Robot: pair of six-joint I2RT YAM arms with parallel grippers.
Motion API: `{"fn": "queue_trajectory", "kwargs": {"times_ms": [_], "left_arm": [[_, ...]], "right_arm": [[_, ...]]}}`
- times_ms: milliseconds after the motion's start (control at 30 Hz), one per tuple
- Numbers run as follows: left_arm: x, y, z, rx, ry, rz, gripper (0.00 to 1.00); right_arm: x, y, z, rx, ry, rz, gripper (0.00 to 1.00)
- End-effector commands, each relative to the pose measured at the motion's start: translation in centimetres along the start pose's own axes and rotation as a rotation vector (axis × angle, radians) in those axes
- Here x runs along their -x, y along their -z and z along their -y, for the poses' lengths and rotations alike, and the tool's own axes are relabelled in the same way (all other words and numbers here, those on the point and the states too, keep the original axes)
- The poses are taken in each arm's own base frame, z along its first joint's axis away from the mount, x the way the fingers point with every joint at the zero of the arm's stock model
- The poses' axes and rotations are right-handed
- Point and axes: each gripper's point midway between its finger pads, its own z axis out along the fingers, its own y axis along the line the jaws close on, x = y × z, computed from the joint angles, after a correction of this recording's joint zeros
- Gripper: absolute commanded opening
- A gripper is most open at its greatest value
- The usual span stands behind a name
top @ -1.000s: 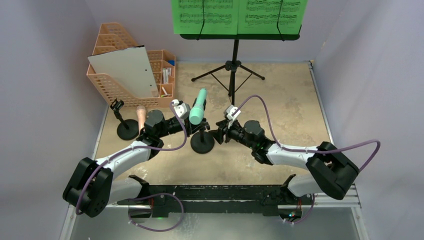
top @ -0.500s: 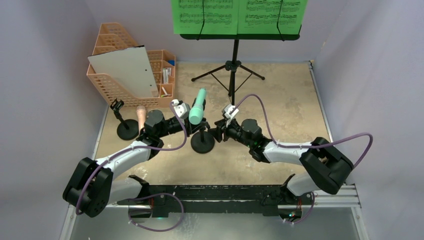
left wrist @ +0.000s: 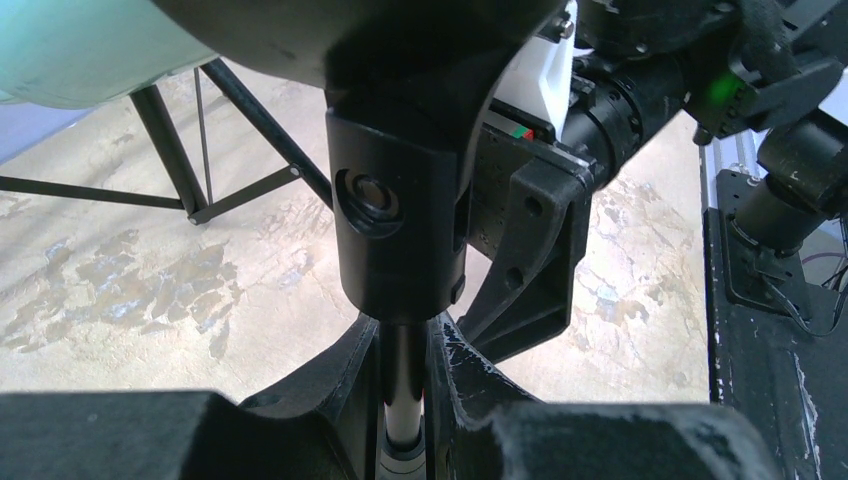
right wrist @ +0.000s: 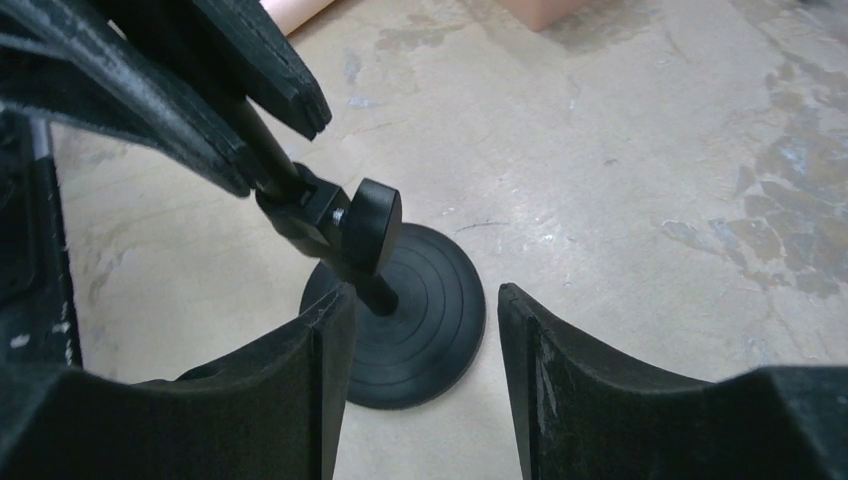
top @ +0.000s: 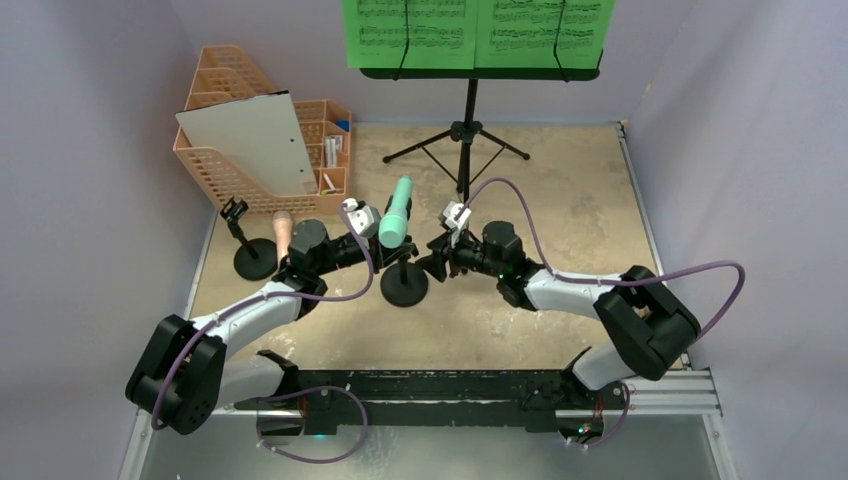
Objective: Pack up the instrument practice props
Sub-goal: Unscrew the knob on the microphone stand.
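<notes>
The left arm reached from its base at the near left, elbow low over the table (top: 580,200), forearm angled up and to the right, wrist levelled toward the middle. The left gripper (left wrist: 402,350) was pinched narrow on the thin stem (left wrist: 402,405) of a black round-based holder (top: 405,287), just under the clip block. The mint toy microphone (top: 397,212) sat in that clip, tilted, its head toward the front of the table. The holder's base rested on the table near the centre front.

The right arm came in from the near right, elbow bent outward, forearm running left and low, wrist pointing at the same holder from the opposite side. The right gripper (right wrist: 425,300) stood with its fingers apart and nothing between them. In its wrist view the ribbed round base and the clip's knob (right wrist: 372,225) lay just ahead of the fingertips, apart from them.

The pink toy microphone (top: 283,232) lay just behind the left wrist, partly hidden by it. Beside it stood a second holder (top: 255,260), its clip bare. The black music stand (top: 480,72) stood on tripod legs at the back centre, carrying two green sheet-music pages (top: 408,30) side by side. The pages showed printed staves of notes, too small to read, and no title could be made out. An orange mesh file organizer (top: 230,175) stood at the back left with a grey-white board (top: 250,130) leaning against it. No brand name or label could be read on either arm; a small green light (left wrist: 716,90) glowed on the right arm's wrist.
</notes>
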Motion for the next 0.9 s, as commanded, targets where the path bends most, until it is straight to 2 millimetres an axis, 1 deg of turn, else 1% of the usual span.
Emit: {"fn": "queue_trajectory", "kwargs": {"times_ms": [0, 67, 267, 433, 633, 700, 867], "left_arm": [[1.4, -0.3, 0.6, -0.041, -0.021, 0.031, 0.00], [1.3, -0.3, 0.6, -0.043, -0.020, 0.028, 0.00], [1.3, -0.3, 0.6, -0.046, -0.021, 0.026, 0.00], [1.3, -0.3, 0.6, -0.046, -0.026, 0.025, 0.00], [1.2, -0.3, 0.5, -0.045, -0.028, 0.020, 0.00], [1.1, -0.4, 0.5, -0.045, -0.026, 0.016, 0.00], [1.0, -0.4, 0.5, -0.047, -0.030, 0.010, 0.00]], "right_arm": [[1.1, 1.2, -3.0, 0.253, 0.070, -0.027, 0.58], [1.2, 1.3, -3.5, 0.298, 0.103, -0.032, 0.59], [2.4, 0.3, -3.4, 0.342, 0.153, -0.018, 0.59], [3.1, -0.6, -2.5, 0.354, 0.191, -0.031, 0.59], [3.0, -1.1, -1.9, 0.412, 0.210, -0.066, 0.59], [2.9, -1.1, -2.1, 0.444, 0.213, -0.070, 0.56], [2.9, -0.7, -2.4, 0.478, 0.233, -0.080, 0.45]]}}
